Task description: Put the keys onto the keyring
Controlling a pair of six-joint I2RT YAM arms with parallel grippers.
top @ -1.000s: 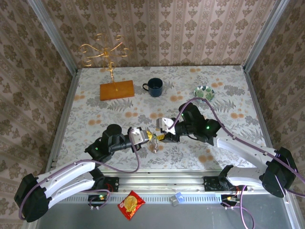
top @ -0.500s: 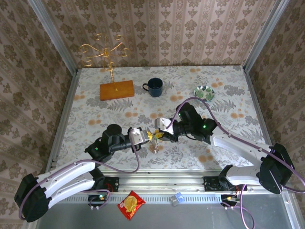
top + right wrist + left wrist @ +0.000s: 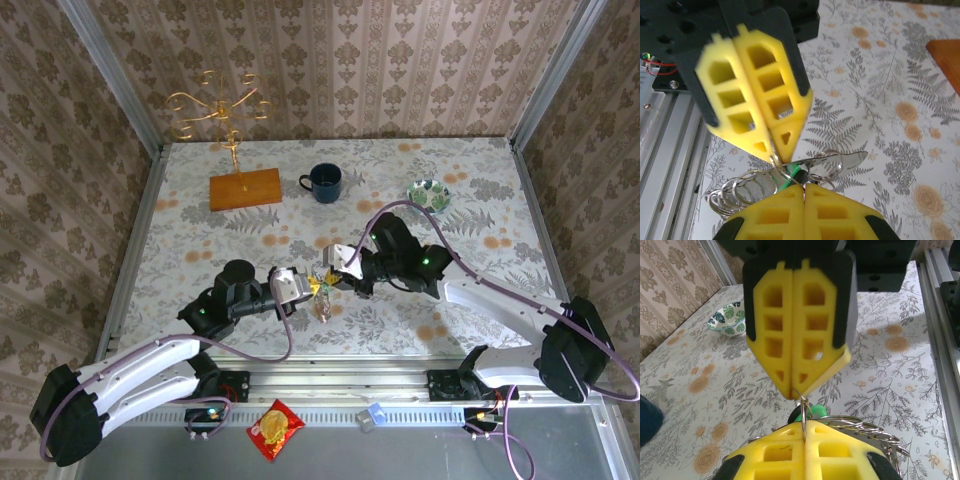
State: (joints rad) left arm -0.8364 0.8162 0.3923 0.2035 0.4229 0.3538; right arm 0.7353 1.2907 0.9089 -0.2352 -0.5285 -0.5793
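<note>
Two grippers meet tip to tip over the near middle of the bench (image 3: 190,240), a little in front of the arm bases. Your left gripper (image 3: 303,288) reaches in from the left and your right gripper (image 3: 331,275) from the right, and their tips almost touch each other.

In the left wrist view, the jaws of your left gripper are pressed together at the bottom of the picture. The thin wire of the keyring (image 3: 803,410) stands upright out of the seam between them. The same wire goes up into the point of the right gripper, whose jaws are also together and pinch it. So both pairs of jaws are clamped on the keyring, one at each side of it.

The keys (image 3: 840,162) are at this same place, held up above the bench. In the right wrist view you see a silver blade lying about level and pointing to the right. A bright green head sits just behind the keyring wire, close above your right gripper. You cannot tell from these views if the key is threaded on the ring or only lies against it. A bunch of wire rings (image 3: 737,194) hangs at the left of the gripper.

Farther back on the bench stand a dark blue mug (image 3: 324,182), a patterned bowl (image 3: 428,193) and a gold wire stand (image 3: 222,108) on a wooden base (image 3: 245,188), all well apart from the grippers.
</note>
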